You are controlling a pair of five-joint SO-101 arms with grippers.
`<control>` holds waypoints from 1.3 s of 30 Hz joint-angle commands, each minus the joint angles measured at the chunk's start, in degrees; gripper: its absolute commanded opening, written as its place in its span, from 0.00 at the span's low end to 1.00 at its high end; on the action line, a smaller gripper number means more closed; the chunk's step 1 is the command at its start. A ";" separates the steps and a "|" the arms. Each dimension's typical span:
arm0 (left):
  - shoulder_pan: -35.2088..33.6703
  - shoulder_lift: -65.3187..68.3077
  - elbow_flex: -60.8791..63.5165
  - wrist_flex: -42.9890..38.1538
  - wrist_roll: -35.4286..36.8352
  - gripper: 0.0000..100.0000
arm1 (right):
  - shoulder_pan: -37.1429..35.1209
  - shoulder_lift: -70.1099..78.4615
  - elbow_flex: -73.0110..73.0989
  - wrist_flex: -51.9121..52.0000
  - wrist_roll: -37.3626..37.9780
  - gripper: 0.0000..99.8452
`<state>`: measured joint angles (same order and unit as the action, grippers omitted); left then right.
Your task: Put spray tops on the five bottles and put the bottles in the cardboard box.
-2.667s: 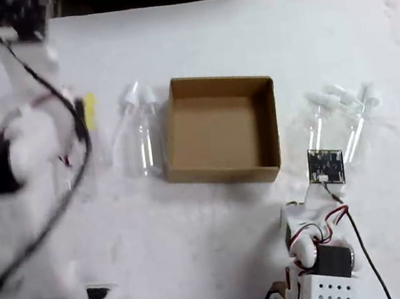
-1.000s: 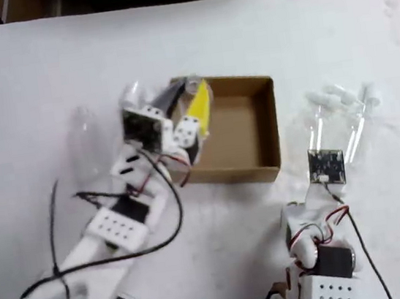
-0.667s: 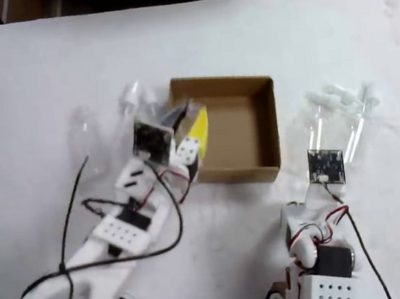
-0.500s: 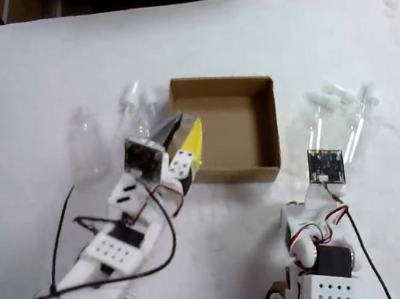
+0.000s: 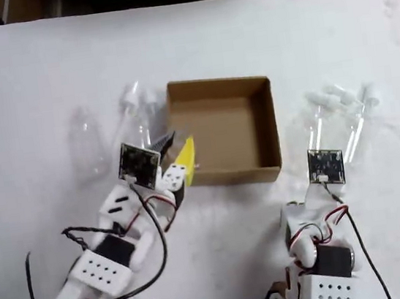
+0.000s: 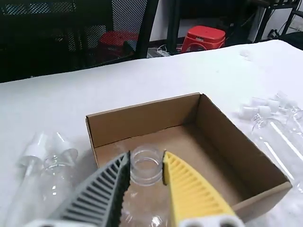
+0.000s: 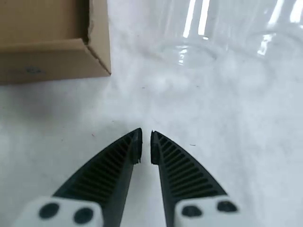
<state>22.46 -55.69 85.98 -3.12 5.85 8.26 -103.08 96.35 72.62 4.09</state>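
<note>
White table [image 5: 27, 69]: left gripper [image 6: 146, 161] jaws clamp a topless clear plastic bottle [image 6: 142, 201] by its neck, just inside the brown cardboard box [image 6: 142, 116]'s near wall.

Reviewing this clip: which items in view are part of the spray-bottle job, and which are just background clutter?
Job:
- cardboard box
- topless bottle held in the left gripper
- topless bottle and loose spray tops left of the box
- topless bottles and loose spray tops right of the box
- clear bottle farther left

Lying about:
- red stool, off the table
- black mesh rack, behind the table
</note>
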 commanded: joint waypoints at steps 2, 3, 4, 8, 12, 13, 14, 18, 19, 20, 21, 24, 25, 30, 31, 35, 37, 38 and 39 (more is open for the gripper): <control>-1.27 -3.82 -3.43 4.31 -0.70 0.02 | 0.48 -0.22 0.53 0.13 -0.62 0.02; -1.10 -4.26 -3.43 5.01 -0.70 0.02 | 0.48 -0.22 0.53 0.13 -0.62 0.02; -0.92 -4.62 -3.43 5.89 -0.70 0.02 | 0.48 -0.22 0.53 0.13 -0.62 0.02; 0.04 -6.55 -3.52 9.05 -0.62 0.02 | 0.48 -0.22 0.53 0.13 -0.62 0.02; 0.04 -9.80 -3.52 11.43 -0.44 0.02 | 0.48 -0.22 0.53 0.13 -0.62 0.02; 0.04 -10.59 -3.52 12.48 -0.53 0.02 | 0.48 -0.22 0.53 0.13 -0.62 0.02; 0.04 -11.38 -3.52 13.71 -0.53 0.02 | 0.48 -0.22 0.53 0.13 -0.62 0.02; 0.13 -13.23 -3.52 18.37 -0.53 0.02 | 0.48 -0.22 0.53 0.13 -0.62 0.02; 0.13 -13.32 -3.52 18.81 -0.53 0.02 | 0.48 -0.22 0.53 0.13 -0.62 0.02; 0.04 -13.41 -3.52 19.08 -0.53 0.02 | 0.48 -0.22 0.53 0.13 -0.62 0.02; 0.04 -13.41 -3.52 19.08 -0.53 0.02 | 0.48 -0.22 0.53 0.13 -0.62 0.02; 0.04 -13.41 -3.52 18.81 -0.53 0.02 | 0.48 -0.22 0.53 0.13 -0.62 0.02; 0.04 -13.41 -3.52 18.81 -0.53 0.02 | 0.48 -0.22 0.53 0.13 -0.62 0.02; 0.04 -13.41 -3.52 18.81 -0.26 0.02 | 0.48 -0.22 0.53 0.13 -0.62 0.02; 0.04 -13.41 -3.52 18.81 -0.18 0.03 | 0.48 -0.22 0.53 0.13 -0.62 0.02; 0.04 -13.41 -3.52 19.52 2.64 0.12 | 0.48 -0.22 0.53 0.13 -0.62 0.02; 0.13 -13.41 -3.96 21.27 3.43 0.18 | 0.48 -0.22 0.53 0.13 -0.62 0.02; 0.13 -13.32 -4.92 22.68 3.60 0.20 | 0.48 -0.22 0.53 0.13 -0.62 0.02; -0.04 -13.32 -5.98 24.62 3.60 0.20 | 0.48 -0.22 0.53 0.13 -0.62 0.02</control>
<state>22.46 -68.35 85.19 16.92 7.69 8.26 -103.08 96.35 72.62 4.09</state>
